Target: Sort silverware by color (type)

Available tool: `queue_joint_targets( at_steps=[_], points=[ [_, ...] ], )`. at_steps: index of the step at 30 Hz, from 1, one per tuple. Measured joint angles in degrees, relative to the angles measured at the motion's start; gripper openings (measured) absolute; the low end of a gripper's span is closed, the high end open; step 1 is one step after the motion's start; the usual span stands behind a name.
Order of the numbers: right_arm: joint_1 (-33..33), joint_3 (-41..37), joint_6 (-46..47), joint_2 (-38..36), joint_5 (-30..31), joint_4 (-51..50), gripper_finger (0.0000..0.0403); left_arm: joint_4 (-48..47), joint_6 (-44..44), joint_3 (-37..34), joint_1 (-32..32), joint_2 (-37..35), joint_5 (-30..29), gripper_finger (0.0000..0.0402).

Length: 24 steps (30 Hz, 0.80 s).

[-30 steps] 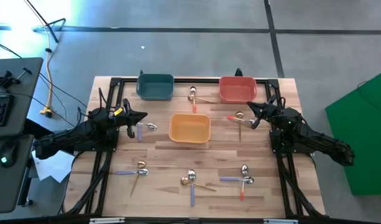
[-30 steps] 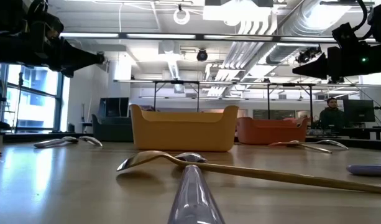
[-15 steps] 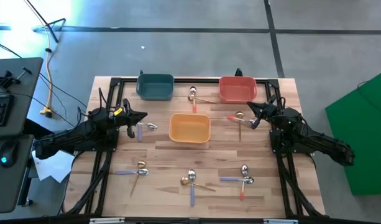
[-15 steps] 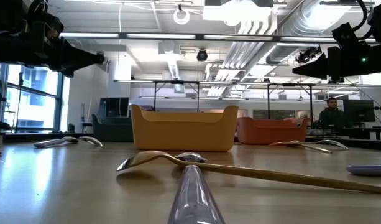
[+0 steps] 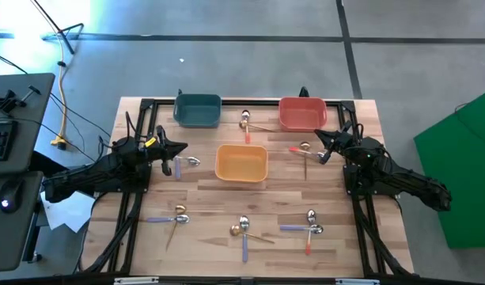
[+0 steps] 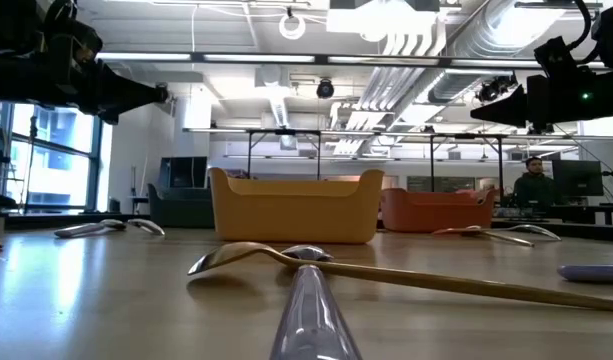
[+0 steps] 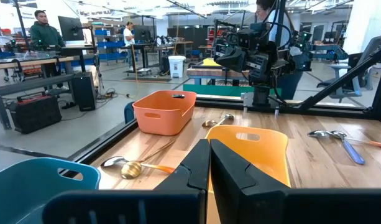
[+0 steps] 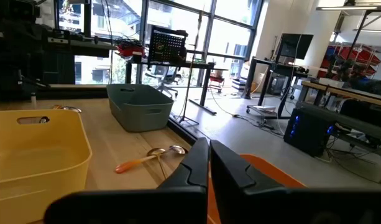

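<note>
Sort not started: all spoons lie on the worktop [image 5: 202,186], none binned. Near edge holds 3 clusters, e.g. the lavender spoon [image 5: 244,237] centre-front. Mid-worktop: yellow bin [image 5: 241,163] empty. Left gripper [image 5: 181,148] and right gripper [image 5: 320,142] both pinched closed, holding nothing, hovering either side. Far edge: teal bin [image 5: 198,110], red bin [image 5: 302,113]. Next, I'd guess: open 1 gripper, descend on nearest spoon.

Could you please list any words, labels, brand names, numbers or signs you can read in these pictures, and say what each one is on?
None can be read.
The teal bin, yellow bin and red bin show no lettering.
The spoons and table show none.
The monitors in the room behind are too small to read.
</note>
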Motion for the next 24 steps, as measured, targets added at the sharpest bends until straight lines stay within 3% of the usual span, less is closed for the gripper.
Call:
queue_joint_targets(
  at_steps=[24],
  points=[
    [-0.02, -0.01, 0.0, -0.01, 0.0, -0.01, 0.0, 3.48, 0.02, -0.02, 0.02, 0.0, 0.0, 0.0003]
  ],
)
